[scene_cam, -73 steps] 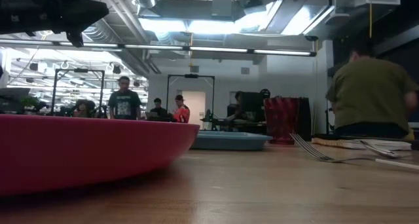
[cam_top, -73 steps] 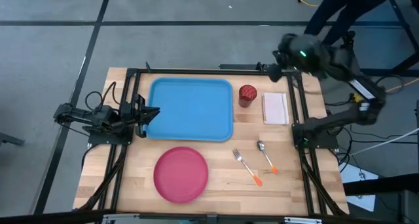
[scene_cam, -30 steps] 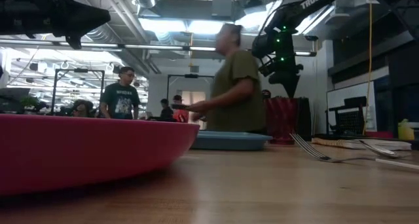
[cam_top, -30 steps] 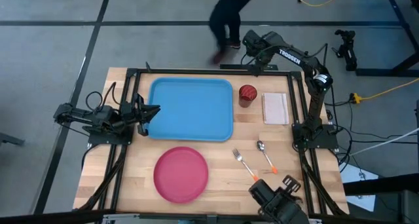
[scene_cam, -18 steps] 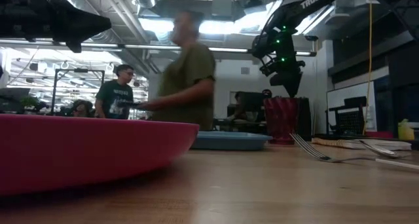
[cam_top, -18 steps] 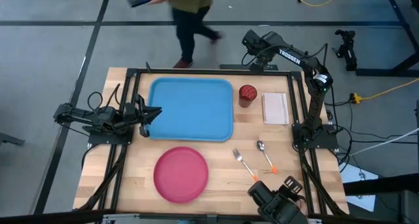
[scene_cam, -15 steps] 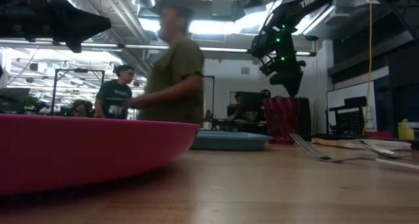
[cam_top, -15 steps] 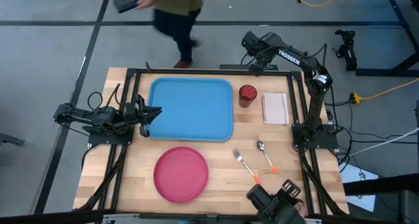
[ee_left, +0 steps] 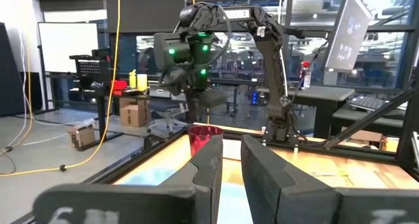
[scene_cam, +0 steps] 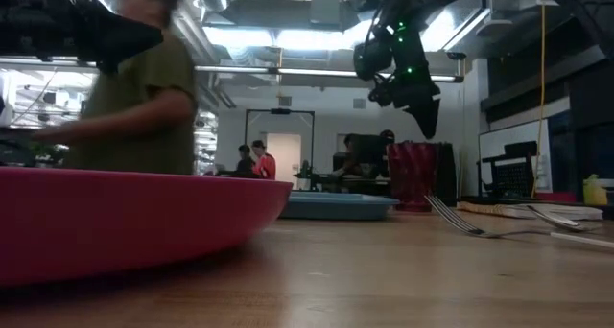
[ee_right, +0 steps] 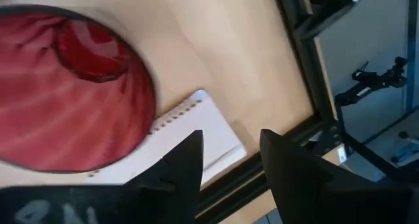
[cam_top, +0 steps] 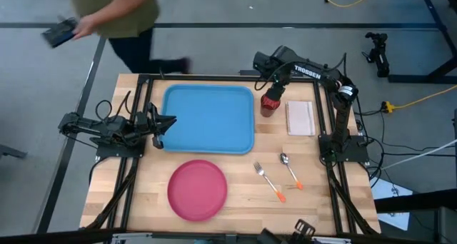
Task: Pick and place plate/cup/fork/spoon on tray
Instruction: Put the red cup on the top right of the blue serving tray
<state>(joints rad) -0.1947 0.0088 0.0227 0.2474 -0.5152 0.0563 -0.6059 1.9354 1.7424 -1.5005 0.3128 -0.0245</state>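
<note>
The blue tray on the table has nothing on it yet. The right gripper hangs just over the dark red cup, fingers apart — the step looks like grabbing it. Next it likely needs to drop lower and squeeze. The small round cup stands upright beside the tray.

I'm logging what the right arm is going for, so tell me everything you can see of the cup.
The cup is small, round and dark red, of see-through ribbed plastic by its look. It stands upright and empty on the wooden table, between the blue tray and the white notepad, apparently clear of the tray. The right claw hangs just above it, fingers apart, not touching it as far as can be seen.
</note>
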